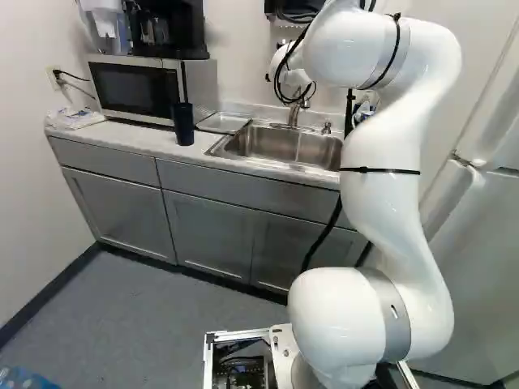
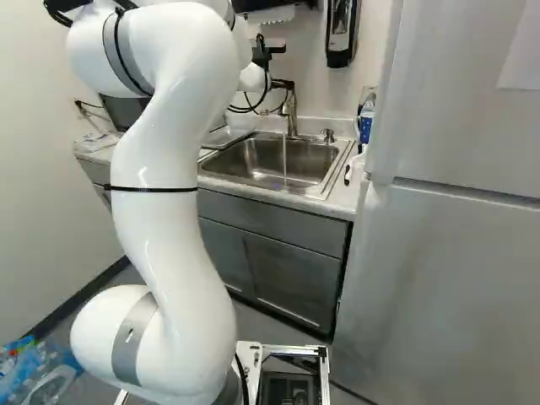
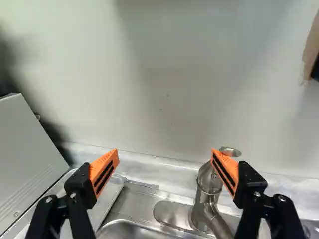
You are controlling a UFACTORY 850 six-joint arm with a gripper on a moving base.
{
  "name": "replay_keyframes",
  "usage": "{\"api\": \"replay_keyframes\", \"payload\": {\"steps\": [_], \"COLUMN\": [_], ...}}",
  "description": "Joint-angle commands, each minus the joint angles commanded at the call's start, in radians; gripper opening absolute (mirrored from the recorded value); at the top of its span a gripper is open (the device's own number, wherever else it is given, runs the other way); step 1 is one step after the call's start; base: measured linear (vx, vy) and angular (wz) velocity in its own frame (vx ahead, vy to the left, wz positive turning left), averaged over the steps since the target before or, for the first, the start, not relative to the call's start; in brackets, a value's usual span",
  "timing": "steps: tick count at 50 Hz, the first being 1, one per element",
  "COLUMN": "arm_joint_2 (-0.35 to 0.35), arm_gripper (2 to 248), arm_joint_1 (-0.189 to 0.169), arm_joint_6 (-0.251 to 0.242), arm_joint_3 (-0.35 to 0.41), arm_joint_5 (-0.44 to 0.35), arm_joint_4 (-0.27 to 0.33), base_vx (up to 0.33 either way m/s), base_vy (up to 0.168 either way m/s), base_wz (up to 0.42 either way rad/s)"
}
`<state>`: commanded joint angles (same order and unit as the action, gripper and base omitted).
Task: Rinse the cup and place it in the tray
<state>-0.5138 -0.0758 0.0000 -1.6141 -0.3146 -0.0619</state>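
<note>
The robot arm [image 1: 377, 194] reaches over the counter [image 1: 130, 140] with its gripper [image 3: 165, 153] aimed at the wall behind the sink [image 2: 274, 160]. Its two fingers are spread wide, with nothing pinched between them. The faucet [image 3: 207, 194] rises close by one orange pad [image 3: 225, 169]; whether they touch cannot be told. A thin stream of water [image 2: 285, 160] runs from the spout into the basin, so the gripper is probably held there to work the tap, and the rinse seems readied rather than under way.

The dark cup [image 1: 183, 123] stands upright on the counter in front of the microwave [image 1: 146, 87], near the counter's front edge, where an arm coming from that side should reach it easily. A thin dark straw appears to rise from it and could catch on the spout during rinsing. The tray [image 1: 224, 122] lies flat between microwave and sink, likely so that a wet cup can drip there. Next, the arm would need to back away from the faucet and go for the cup.

A blue package [image 2: 365, 122] stands beyond the sink, and the wall dispenser [image 2: 341, 32] bears a pale label; no writing is legible on either.
</note>
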Motion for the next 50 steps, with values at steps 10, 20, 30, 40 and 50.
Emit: {"api": "replay_keyframes", "payload": {"steps": [10,20,30,40,50], "arm_joint_2": [0.013,0.058,0.11,0.163,0.214], "arm_gripper": [247,247,247,247,247], "arm_joint_1": [0.0,-0.002,-0.004,-0.009,-0.016], "arm_joint_6": [0.0,0.0,0.0,0.0,0.0], "arm_joint_3": [0.016,0.071,0.135,0.197,0.257], "arm_joint_5": [0.0,0.0,0.0,0.008,0.027], "arm_joint_4": [0.0,0.0,0.0,0.0,0.0], "base_vx": [0.0,0.0,0.0,0.0,0.0], "base_vy": [0.0,0.0,0.0,0.0,0.0], "base_wz": [0.0,0.0,0.0,0.0,0.0]}}
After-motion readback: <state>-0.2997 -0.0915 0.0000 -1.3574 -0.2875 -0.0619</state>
